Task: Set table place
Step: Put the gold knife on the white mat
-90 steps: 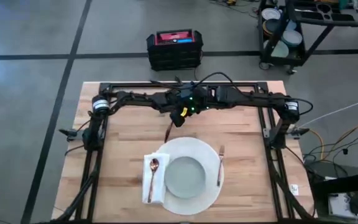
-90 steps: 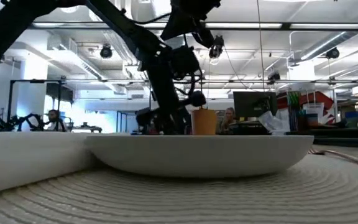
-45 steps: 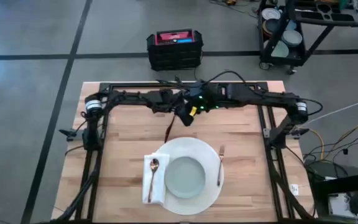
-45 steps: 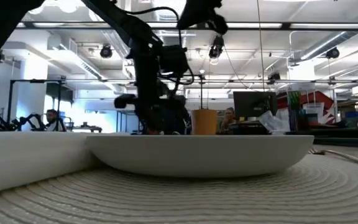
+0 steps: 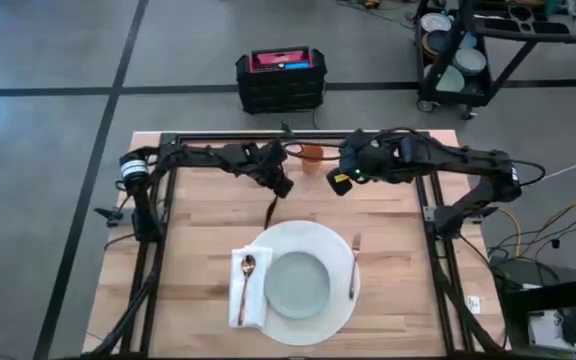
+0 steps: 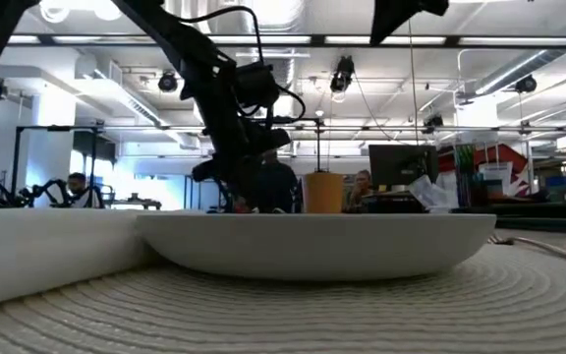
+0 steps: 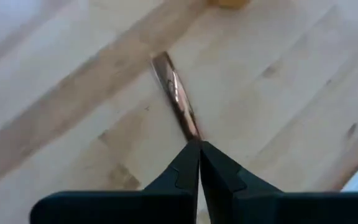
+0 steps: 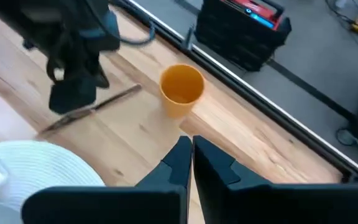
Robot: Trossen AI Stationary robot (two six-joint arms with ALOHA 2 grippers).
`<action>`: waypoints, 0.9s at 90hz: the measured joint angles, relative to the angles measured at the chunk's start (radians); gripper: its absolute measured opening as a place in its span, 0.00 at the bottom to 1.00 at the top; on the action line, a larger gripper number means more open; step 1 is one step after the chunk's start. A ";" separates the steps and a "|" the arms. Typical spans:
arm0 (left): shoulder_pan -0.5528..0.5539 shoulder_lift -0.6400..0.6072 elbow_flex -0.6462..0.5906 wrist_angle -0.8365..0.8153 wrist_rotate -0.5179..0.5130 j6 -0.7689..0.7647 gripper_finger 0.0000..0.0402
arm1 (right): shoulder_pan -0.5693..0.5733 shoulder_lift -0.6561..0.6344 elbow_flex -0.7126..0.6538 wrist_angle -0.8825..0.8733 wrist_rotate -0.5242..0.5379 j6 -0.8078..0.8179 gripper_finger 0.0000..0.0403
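Left fingers [image 7: 182, 175] are clenched on nothing, just above the copper knife [image 7: 178, 102]; the blade runs out ahead of the tips, flat on the desk [image 5: 198, 220]. Right fingers [image 8: 179, 163] are clenched on nothing and hover by the orange cup [image 5: 311, 155] at the desk's far edge, just beside the left arm.

The knife lies between the far edge and the white mat [image 5: 308, 235], one end close to the mat's rim. The mat sits mid-desk toward the near edge and carries the grey-green plate [image 5: 298, 283]. A fork [image 5: 353, 265] lies on its right-edge side, and a spoon [image 5: 245, 285] rests on a napkin [image 5: 255, 312] on its left-edge side.

We judge that the knife is the piece to pick up. To do it well:
- Lift it level before travelling, so the free end clears the mat's rim.
- Lay it parallel to the other cutlery.
- Keep it off the plate lip and the fork.
- Keep the two arms apart near the cup.
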State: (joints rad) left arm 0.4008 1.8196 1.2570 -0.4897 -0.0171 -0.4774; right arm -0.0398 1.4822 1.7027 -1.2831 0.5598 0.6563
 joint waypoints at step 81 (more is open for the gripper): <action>0.063 0.266 0.392 -0.373 0.156 -0.020 0.74 | 0.143 -0.089 -0.193 -0.170 0.140 0.251 0.00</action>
State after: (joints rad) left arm 0.4637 2.0859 1.6494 -0.8622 0.1391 -0.4973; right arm 0.1028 1.3930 1.5100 -1.4527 0.7002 0.9069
